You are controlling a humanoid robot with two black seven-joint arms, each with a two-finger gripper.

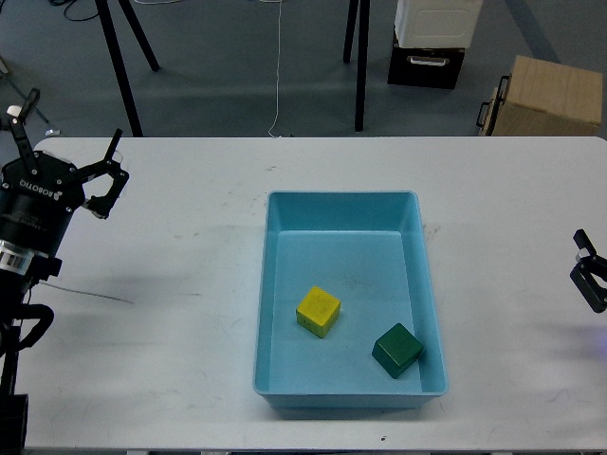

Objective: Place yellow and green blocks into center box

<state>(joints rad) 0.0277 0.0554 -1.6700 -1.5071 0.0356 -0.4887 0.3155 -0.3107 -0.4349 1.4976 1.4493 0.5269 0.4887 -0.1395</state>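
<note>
Both pincers stand off from the work, seen from the robot's head. On the robot's left, the left gripper (68,142) is raised over the near-left part of the white table (171,313), its two fingers spread wide with nothing between them, well apart from the tray. At the far right edge only a small dark piece of the right gripper (590,277) pokes into view; I cannot tell whether its fingers are apart or together, and nothing seems to be in it.

Between them sits the center box (285,284), the light-blue tray, square to the table. Inside it the yellow block (319,311) rests on the floor, slightly left of the middle and turned a little. The green block (397,350) lies toward the near-right corner, close to the right wall but not clearly touching it. The two cubes are apart from each other.

To my eye the job looks finished: both blocks are already in the tray. What is left is to keep clear. Any arm that moves should lift and draw back over bare table, never sweeping across the thin rim, since a knock could slide the tray or tip a cube out.

Behind the table stand a tan wooden cabinet (548,95) and a black-and-white crate (432,43) on the floor.
</note>
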